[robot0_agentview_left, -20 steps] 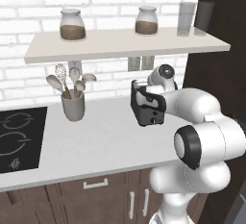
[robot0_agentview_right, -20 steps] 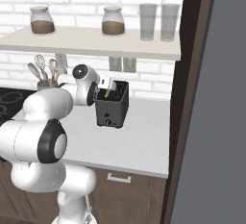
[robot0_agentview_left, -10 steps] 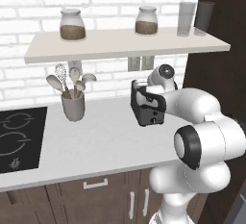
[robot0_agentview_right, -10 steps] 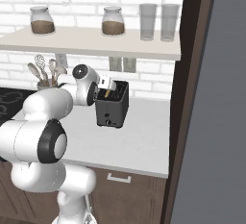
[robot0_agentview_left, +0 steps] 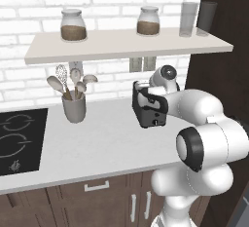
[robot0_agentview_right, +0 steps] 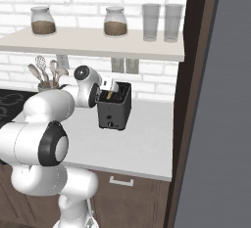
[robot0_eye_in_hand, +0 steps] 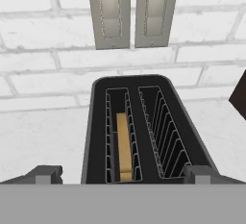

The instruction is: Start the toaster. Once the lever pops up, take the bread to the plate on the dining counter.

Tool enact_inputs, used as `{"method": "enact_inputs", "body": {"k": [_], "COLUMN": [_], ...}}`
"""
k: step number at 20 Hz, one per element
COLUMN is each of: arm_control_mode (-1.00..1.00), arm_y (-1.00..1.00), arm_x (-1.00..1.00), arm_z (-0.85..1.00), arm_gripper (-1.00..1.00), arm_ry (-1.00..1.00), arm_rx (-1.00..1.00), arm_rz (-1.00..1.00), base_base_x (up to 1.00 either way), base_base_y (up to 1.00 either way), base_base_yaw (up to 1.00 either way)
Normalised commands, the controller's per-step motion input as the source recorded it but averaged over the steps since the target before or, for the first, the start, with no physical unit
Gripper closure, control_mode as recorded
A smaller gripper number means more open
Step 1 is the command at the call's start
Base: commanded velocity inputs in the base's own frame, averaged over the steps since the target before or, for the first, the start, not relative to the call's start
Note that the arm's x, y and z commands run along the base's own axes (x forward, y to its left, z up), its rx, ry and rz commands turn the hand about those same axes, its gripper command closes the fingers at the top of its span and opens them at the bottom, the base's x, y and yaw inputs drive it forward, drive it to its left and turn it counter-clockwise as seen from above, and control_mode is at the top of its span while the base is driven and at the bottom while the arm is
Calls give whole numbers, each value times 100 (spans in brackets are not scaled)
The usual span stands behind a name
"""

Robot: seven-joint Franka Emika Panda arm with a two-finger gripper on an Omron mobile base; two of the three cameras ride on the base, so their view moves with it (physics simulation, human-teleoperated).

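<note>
the boxy black toaster (robot0_agentview_left: 150,110) stands on the pale speckled bench (robot0_agentview_left: 102,143) near the white brick wall, just below a pair of grey wall switch plates (robot0_eye_in_hand: 132,12). the robot's gripper (robot0_eye_in_hand: 122,174) hangs right over the toaster's top, jaws spread wide with one dark fingertip (robot0_eye_in_hand: 45,174) off the left long side of the black body, the other over the right part of its top, and nothing between them but the toaster itself; they do not look to be touching it. from the hand view the toaster shows two wire-lined slots: the small golden-brown bread slice (robot0_eye_in_hand: 124,147) sits on edge, sunk low in the left one, while the right one holds nothing. in the right base view a bit of the bread (robot0_agentview_right: 113,95) peeks at the top of the toaster (robot0_agentview_right: 114,108), beside the gripper (robot0_agentview_right: 109,85).

left of the toaster on the same bench stands a grey utensil cup (robot0_agentview_left: 74,108) full of wooden spoons and a whisk, well apart from it, and beyond that a black glass cooktop (robot0_agentview_left: 19,141). a long pale shelf (robot0_agentview_left: 121,46) above carries two glass jars with brown contents (robot0_agentview_left: 73,25) and two tall clear tumblers (robot0_agentview_left: 188,19).
</note>
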Motion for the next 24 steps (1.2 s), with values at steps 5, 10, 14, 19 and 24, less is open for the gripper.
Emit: {"method": "enact_inputs", "body": {"k": [5, 10, 14, 19, 24], "arm_control_mode": [-100, -100, -100, -100, -100], "arm_y": [0, 0, 0, 0, 0], "arm_x": [0, 0, 0, 0, 0], "arm_z": [0, 0, 0, 0, 0], "arm_gripper": [-100, -100, -100, -100, -100], "arm_ry": [0, 0, 0, 0, 0], "arm_rx": [0, 0, 0, 0, 0], "arm_rz": [0, 0, 0, 0, 0], "base_base_x": [0, 0, 0, 0, 0], "base_base_y": [0, 0, 0, 0, 0], "base_base_yaw": [0, 0, 0, 0, 0]}}
